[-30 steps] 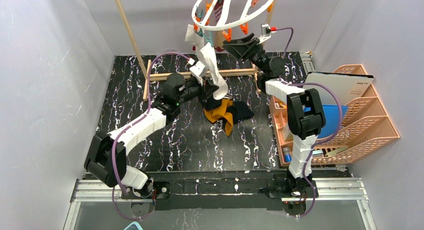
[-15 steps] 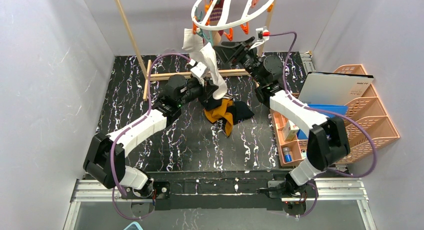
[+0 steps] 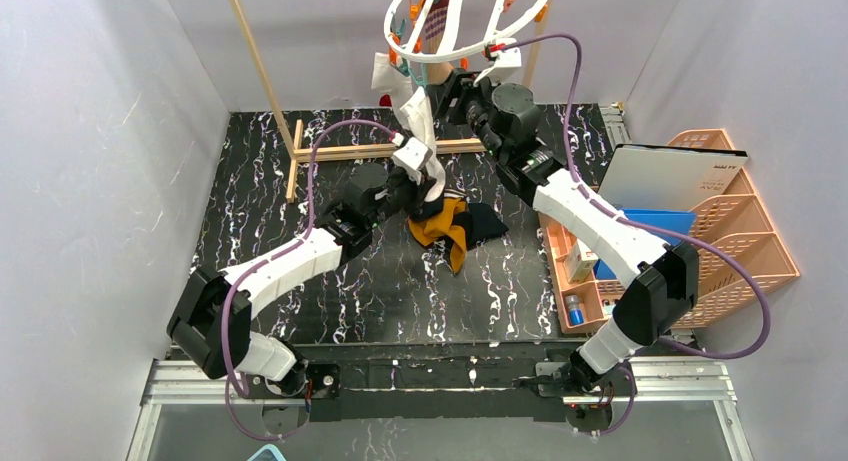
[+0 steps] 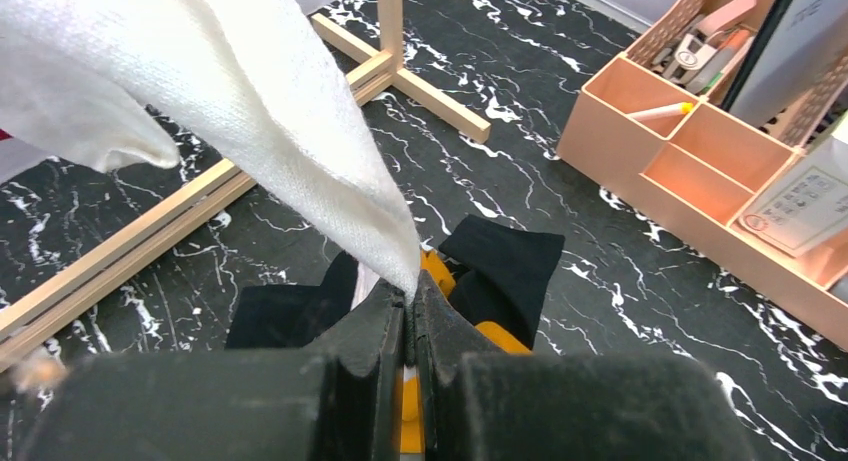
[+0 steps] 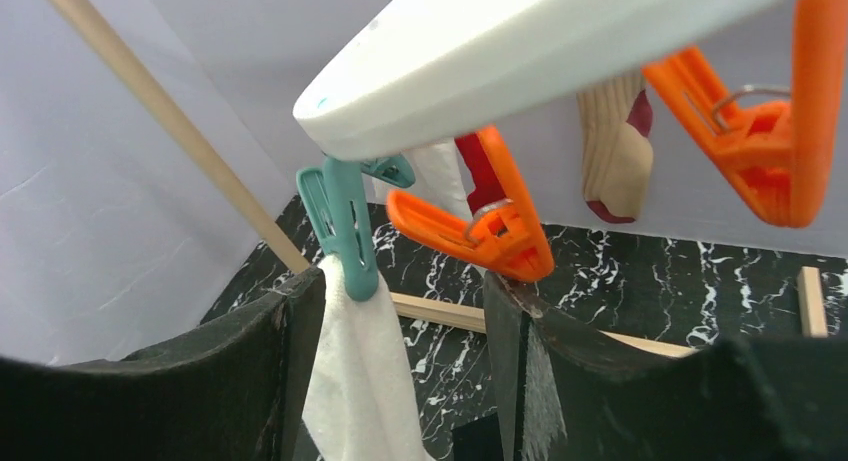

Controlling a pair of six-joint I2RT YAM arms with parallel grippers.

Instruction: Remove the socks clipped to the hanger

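Over the black marbled table, your left gripper stays pinched shut on the end of the white sock, above the mustard and black socks already down. Your right gripper has risen to the hanger since a second ago, its jaws wide around the teal clothespin holding that sock, so its release looks close.

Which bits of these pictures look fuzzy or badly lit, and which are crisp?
Top external: evenly lit, sharp, no glare. Left wrist: white sock crisp, left gripper dark and soft up close. Right wrist: hanger and right gripper blurred near the lens, teal clothespin clearer.
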